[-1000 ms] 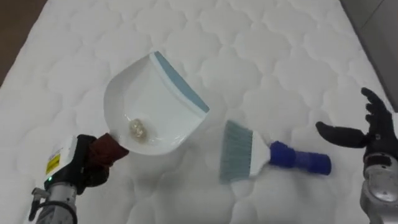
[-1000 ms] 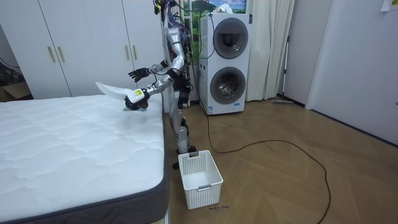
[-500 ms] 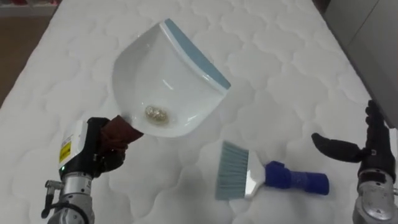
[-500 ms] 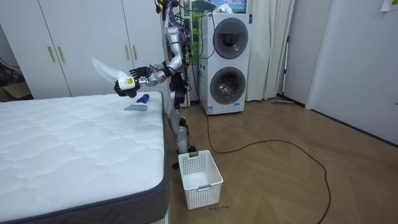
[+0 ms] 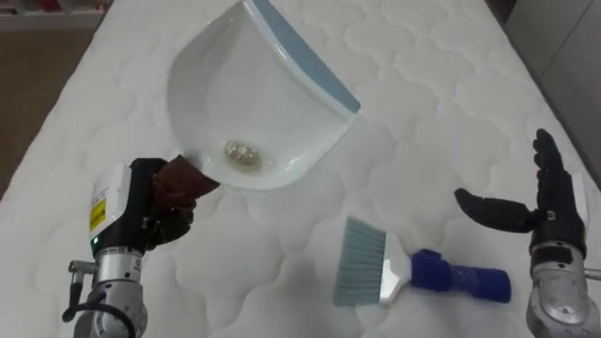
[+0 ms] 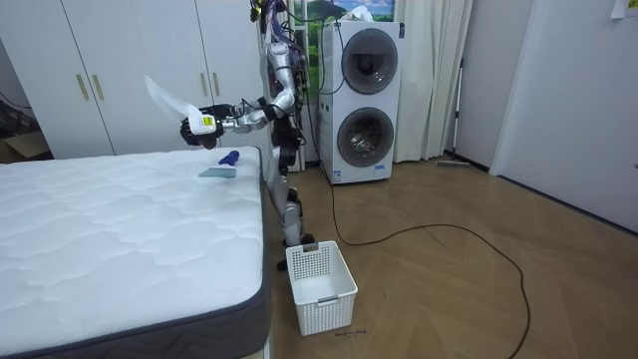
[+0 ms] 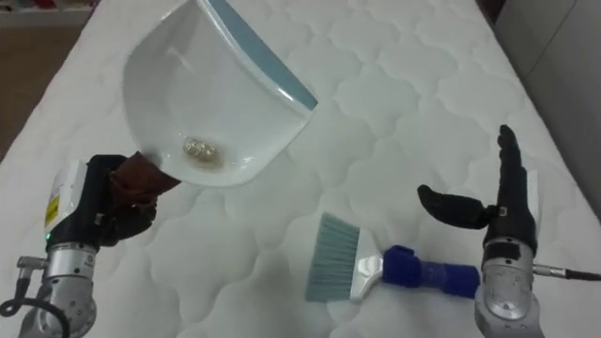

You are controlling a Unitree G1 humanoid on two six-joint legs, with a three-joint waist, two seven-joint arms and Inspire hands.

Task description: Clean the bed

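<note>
Now | left hand (image 5: 150,214) clenches dustpan (image 5: 258,99), handle (image 5: 184,177) half-hidden | right hand (image 5: 547,214) splayed, empty | lump (image 5: 241,155) in pan indistinct

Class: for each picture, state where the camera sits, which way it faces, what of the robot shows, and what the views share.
Left eye view: on the robot's head, looking down at the bed; shows the left hand gripping the dustpan and the open right hand by the brush.
Right eye view: same head, slightly aside; same hands and things.
Room view: across the room, facing the bed's side and the standing robot below the head, basket on the floor.
Shared: all show dustpan, brush and bed.
</note>
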